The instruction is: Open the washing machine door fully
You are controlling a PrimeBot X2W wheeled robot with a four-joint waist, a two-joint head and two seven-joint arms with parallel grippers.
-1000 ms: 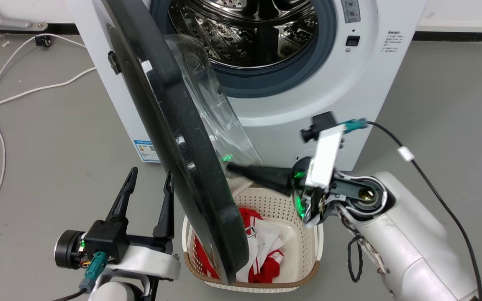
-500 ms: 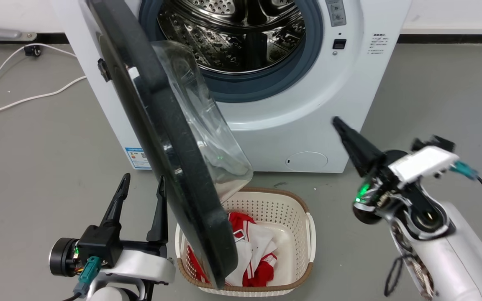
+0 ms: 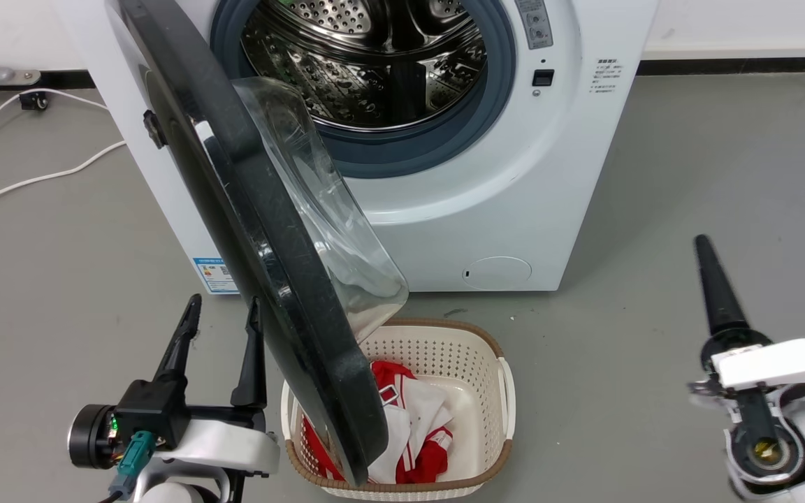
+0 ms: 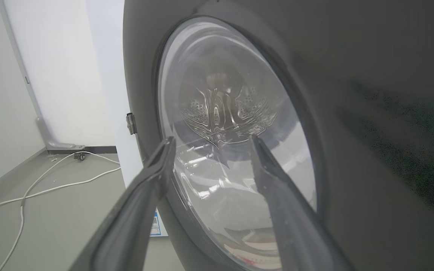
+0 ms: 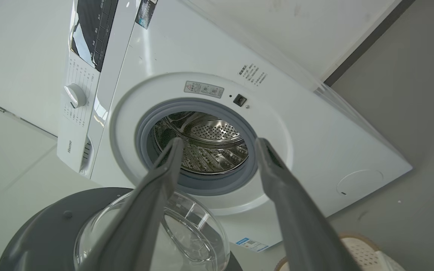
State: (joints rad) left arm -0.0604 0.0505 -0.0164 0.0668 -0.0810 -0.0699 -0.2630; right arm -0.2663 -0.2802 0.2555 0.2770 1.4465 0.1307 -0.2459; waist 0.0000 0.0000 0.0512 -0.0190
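Observation:
The white washing machine [image 3: 584, 175] has its steel drum [image 3: 374, 63] exposed. The washing machine door [image 3: 249, 230], a black frame with a bulging glass bowl [image 3: 325, 216], is hinged on the left and swung out towards me, its lower edge over the basket. My left gripper [image 3: 224, 311] stands open just left of the door's outer face. The left wrist view has that gripper [image 4: 212, 140] close to the door [image 4: 352, 113]. My right gripper [image 3: 703, 243] is far off at the lower right, clear of the door. It is open in its wrist view [image 5: 220, 141], facing the washing machine [image 5: 296, 124].
A cream perforated laundry basket [image 3: 497, 381] with red and white clothes sits on the floor under the door's lower edge. White cables [image 3: 39, 175] trail over the grey floor at the left. A wall runs behind the machine.
My right gripper has pulled away from the door's inner side and swung out to the lower right. The camera has shifted, sliding the scene left. The left gripper keeps its place by the door.

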